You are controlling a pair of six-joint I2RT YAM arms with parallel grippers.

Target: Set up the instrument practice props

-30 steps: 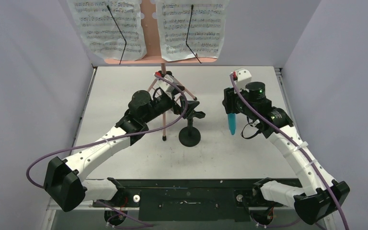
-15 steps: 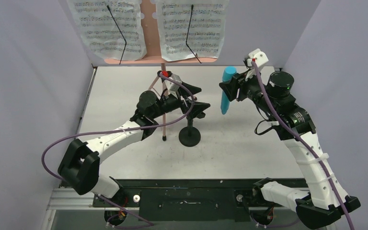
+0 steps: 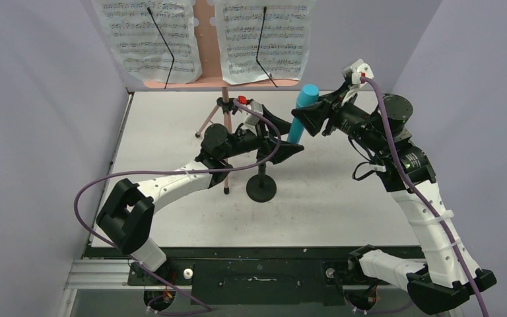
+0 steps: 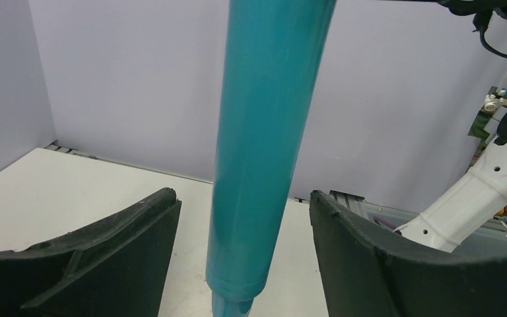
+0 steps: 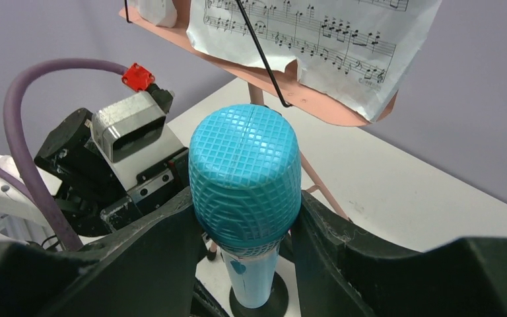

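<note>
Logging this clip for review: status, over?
Right gripper shut on teal microphone, head up. Left gripper open, jaws either side of its handle, not touching. Black mic stand below, empty. Nothing in the way.

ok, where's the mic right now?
Top view, centre-right: the teal microphone is held head-up in the right gripper, its handle between the left gripper's open fingers, up and right of the black mic stand.

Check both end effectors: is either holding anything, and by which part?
Right end effector holds the teal microphone just below its grid-textured head. Left end effector is open, its fingers straddling the handle with gaps on both sides, holding nothing.
</note>
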